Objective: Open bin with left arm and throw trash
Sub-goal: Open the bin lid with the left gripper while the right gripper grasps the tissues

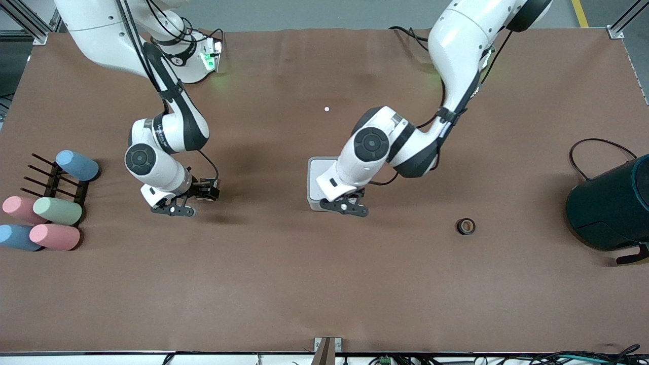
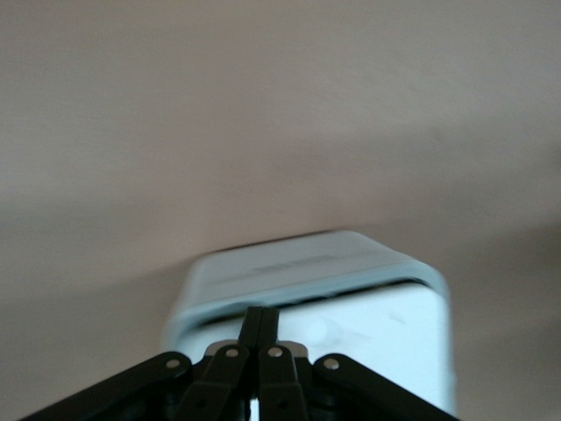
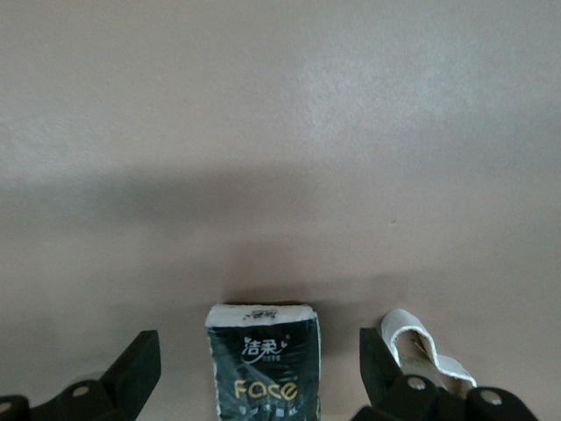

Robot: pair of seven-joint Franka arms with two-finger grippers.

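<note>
The white square bin (image 1: 315,175) stands mid-table, partly under the left arm's wrist. My left gripper (image 1: 345,207) is at the bin's edge nearer the front camera. In the left wrist view my left gripper (image 2: 260,317) is shut and empty, its tips at the dark seam under the rim of the bin (image 2: 377,338). My right gripper (image 1: 175,209) is low over the table toward the right arm's end. In the right wrist view it (image 3: 259,351) is open around the black printed packet (image 3: 263,368), with the beige looped band (image 3: 421,346) just outside one finger. The black tape roll (image 1: 466,226) lies alone toward the left arm's end.
A large dark teal cylinder (image 1: 608,208) with a cable lies at the left arm's end of the table. Several pastel cylinders (image 1: 57,210) and a black rack (image 1: 56,180) are at the right arm's end. A small white speck (image 1: 326,109) lies near the bases.
</note>
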